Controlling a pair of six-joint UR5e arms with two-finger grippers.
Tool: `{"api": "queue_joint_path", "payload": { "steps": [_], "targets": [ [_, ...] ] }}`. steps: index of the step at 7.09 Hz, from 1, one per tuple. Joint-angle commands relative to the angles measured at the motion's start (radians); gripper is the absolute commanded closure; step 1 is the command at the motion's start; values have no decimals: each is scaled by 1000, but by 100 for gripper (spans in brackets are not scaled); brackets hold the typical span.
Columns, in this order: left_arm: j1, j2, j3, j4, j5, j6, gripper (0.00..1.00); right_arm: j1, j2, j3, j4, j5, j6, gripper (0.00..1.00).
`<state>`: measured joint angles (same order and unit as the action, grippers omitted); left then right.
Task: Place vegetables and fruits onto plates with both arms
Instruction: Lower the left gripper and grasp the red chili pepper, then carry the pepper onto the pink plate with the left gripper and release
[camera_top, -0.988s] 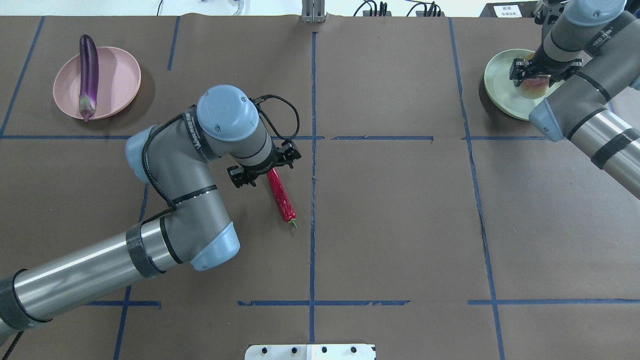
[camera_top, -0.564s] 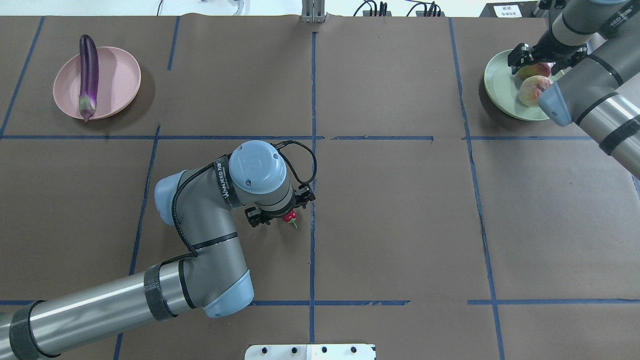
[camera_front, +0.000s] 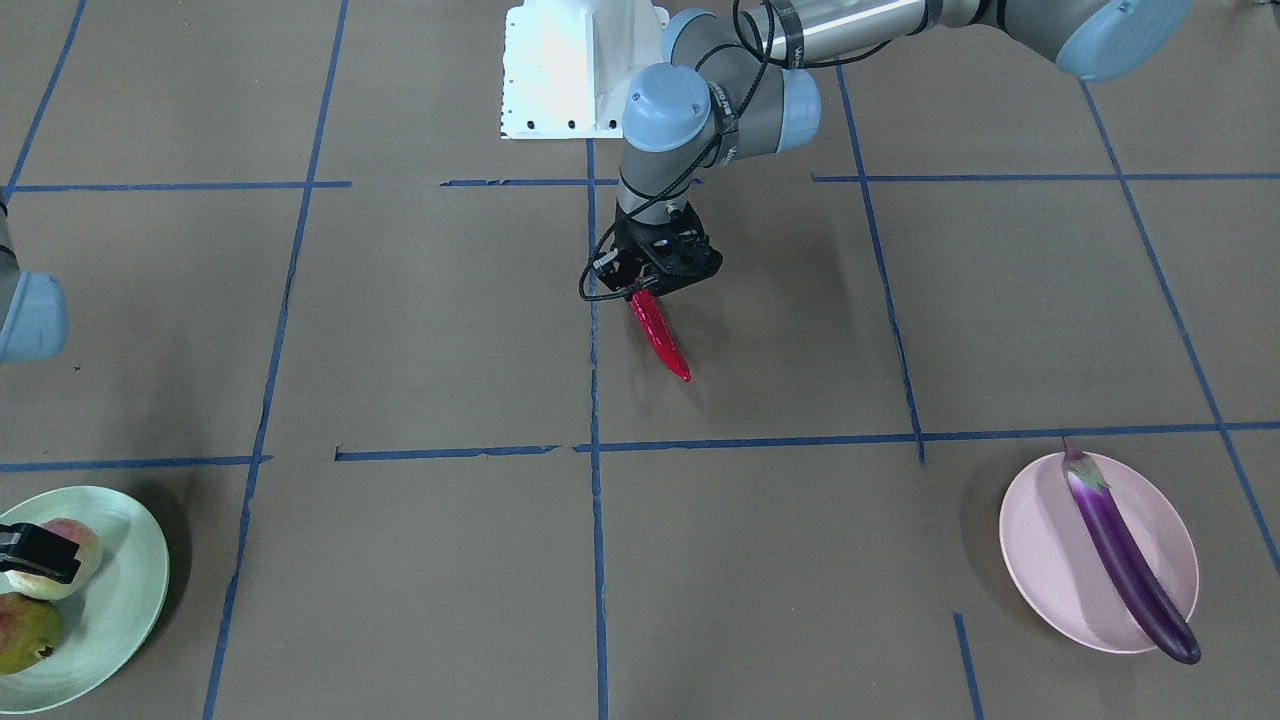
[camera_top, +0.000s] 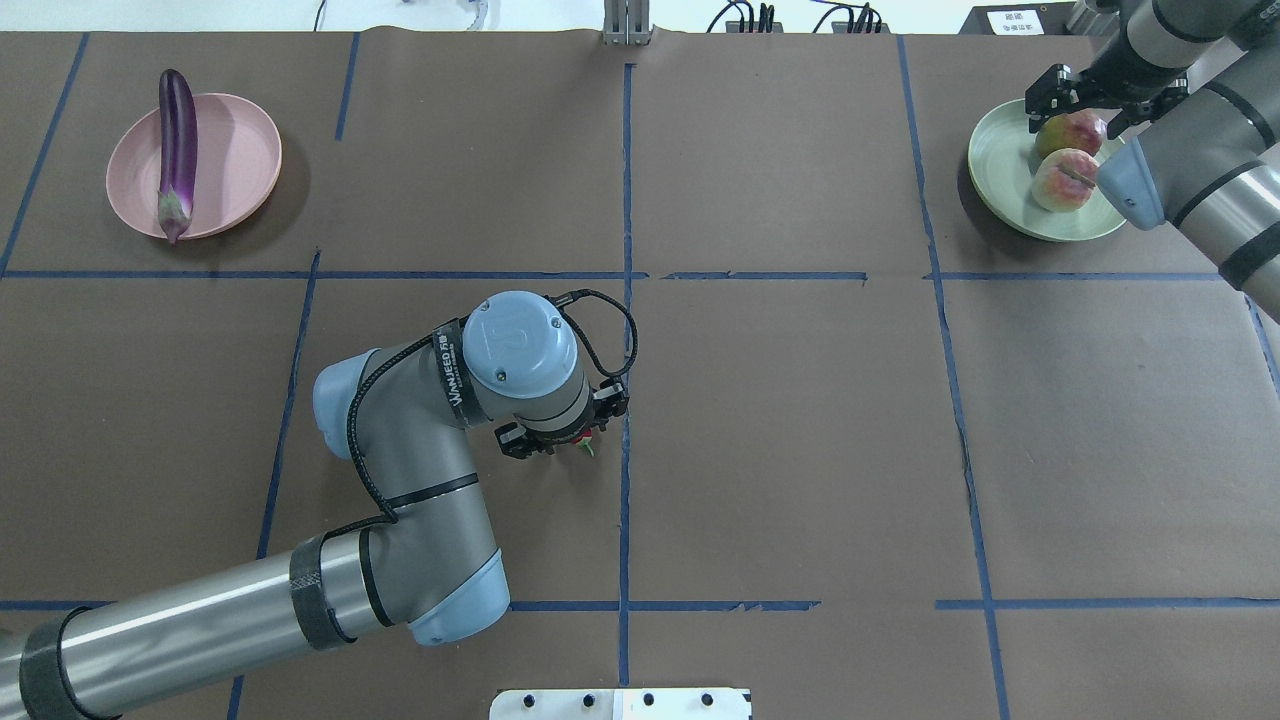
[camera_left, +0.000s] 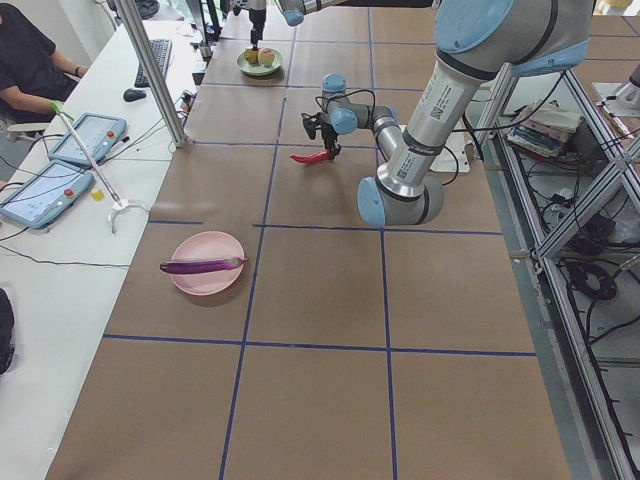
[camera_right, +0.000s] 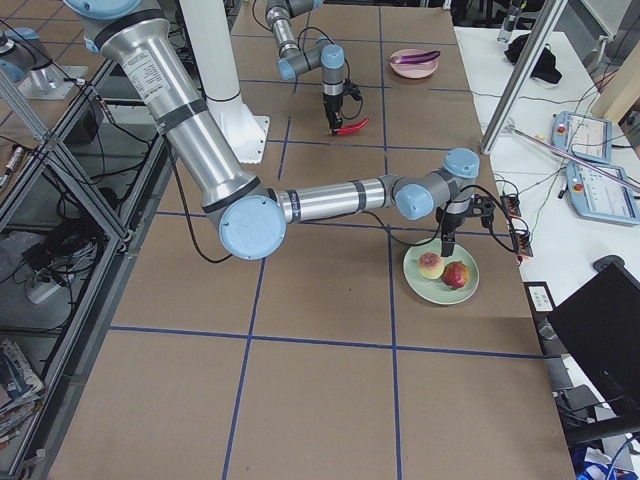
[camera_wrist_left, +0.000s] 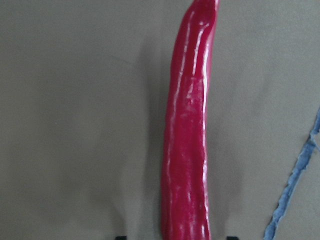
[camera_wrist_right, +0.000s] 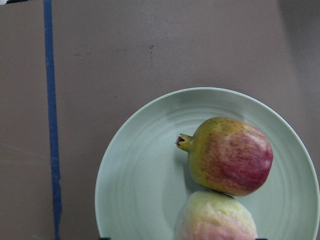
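The red chili pepper (camera_front: 660, 335) lies on the brown table; in the left wrist view it (camera_wrist_left: 187, 150) runs up from between the two fingertips. My left gripper (camera_front: 655, 268) is closing on its stem end; overhead only that end (camera_top: 583, 440) shows under the wrist. The pomegranate (camera_top: 1072, 130) and the peach (camera_top: 1062, 180) lie side by side on the mint green plate (camera_top: 1000, 170). My right gripper (camera_top: 1105, 95) is open and empty just above them. The purple eggplant (camera_top: 177, 150) lies across the pink plate (camera_top: 235, 160) at the far left.
Blue tape lines divide the brown table cover into squares. The white base block (camera_front: 570, 70) stands at the robot's edge. In the exterior left view, tablets (camera_left: 60, 165) and a seated person are beyond the table's far side.
My left gripper moved along the chili from its far tip to its stem end near the robot. My right gripper let go of the peach on the mint plate and drew back from it.
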<state>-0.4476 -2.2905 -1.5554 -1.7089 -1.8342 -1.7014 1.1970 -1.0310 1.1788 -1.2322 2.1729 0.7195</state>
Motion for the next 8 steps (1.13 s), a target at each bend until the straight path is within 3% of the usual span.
{"api": "queue_joint_path", "payload": {
  "steps": [1,3,5,8],
  "targets": [
    [-133,9,-58,2,-3,90,100,3,-14,46,-1,11,0,0],
    [-303,97,-39,0,-2,429,100,6,-96,164,3,60,1,0],
    [-474,112,128,-11,-7,661,100,7,-222,374,2,76,4,0],
    [-598,111,381,-125,-37,811,96,10,-273,504,-10,91,17,0]
  ]
}}
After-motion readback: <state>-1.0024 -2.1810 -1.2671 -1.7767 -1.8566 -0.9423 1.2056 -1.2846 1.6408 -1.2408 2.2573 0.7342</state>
